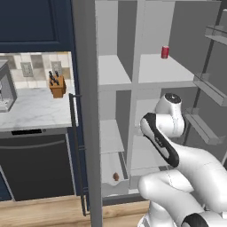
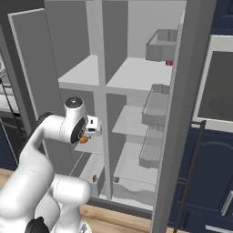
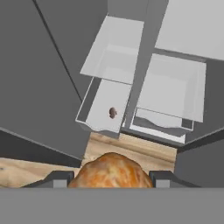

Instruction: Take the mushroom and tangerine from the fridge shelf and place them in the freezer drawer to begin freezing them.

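Observation:
In the hand view, the bright orange tangerine sits between the two dark fingertips, and my gripper is shut on it. From the right base view, the gripper hangs in front of the fridge's narrow left column, with the tangerine a speck of orange at the hand. Below it the freezer drawer is pulled out, and the small reddish-brown mushroom lies on its floor. The mushroom and drawer also show low in the left base view. The fridge shelf spans the wider column higher up.
A red can stands on the fridge shelf. Railed door racks line the open right door. The open left door's edge stands close beside the drawer. A wider drawer sits to the right of the freezer drawer. A knife block stands on the counter at left.

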### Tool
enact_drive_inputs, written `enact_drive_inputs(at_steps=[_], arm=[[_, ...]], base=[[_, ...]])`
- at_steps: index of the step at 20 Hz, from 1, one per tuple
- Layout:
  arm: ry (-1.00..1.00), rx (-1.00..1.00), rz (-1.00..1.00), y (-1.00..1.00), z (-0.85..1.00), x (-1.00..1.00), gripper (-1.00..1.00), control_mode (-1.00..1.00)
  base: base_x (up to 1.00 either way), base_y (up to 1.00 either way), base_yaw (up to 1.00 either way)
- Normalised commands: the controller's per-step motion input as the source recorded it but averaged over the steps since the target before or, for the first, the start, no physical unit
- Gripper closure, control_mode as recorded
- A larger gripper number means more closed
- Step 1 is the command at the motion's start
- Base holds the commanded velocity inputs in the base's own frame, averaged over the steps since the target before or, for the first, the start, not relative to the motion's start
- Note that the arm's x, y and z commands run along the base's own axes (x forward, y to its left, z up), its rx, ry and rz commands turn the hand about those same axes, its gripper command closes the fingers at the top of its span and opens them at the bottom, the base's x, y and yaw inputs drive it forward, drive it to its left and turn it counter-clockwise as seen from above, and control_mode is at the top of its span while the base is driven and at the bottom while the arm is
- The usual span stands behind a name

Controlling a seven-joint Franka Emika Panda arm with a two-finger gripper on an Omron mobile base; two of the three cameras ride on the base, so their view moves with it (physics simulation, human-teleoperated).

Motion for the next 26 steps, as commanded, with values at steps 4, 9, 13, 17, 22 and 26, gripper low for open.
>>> enact_drive_inputs(at_steps=[4,9,13,17,22,26], arm=[[0.09,0.01,0.18,0.31,-0.96,0.12,1.00,-1.00],[0.08,0.00,0.09,0.28,-0.93,0.00,1.00,-1.00],[0.07,0.00,0.02,0.28,-0.80,0.01,1.00,-1.00],[0.05,0.00,0.00,0.17,-0.63,0.14,1.00,-1.00],[0.02,0.00,0.05,0.03,-0.73,0.01,1.00,-1.00],[0.00,0.00,0.04,0.02,-0.72,0.00,1.00,-1.00]], base=[[0.00,0.00,0.00],[0.00,0.00,0.00],[0.00,0.00,0.00],[0.00,0.00,0.00],[0.00,0.00,0.00],[0.00,0.00,0.00]])
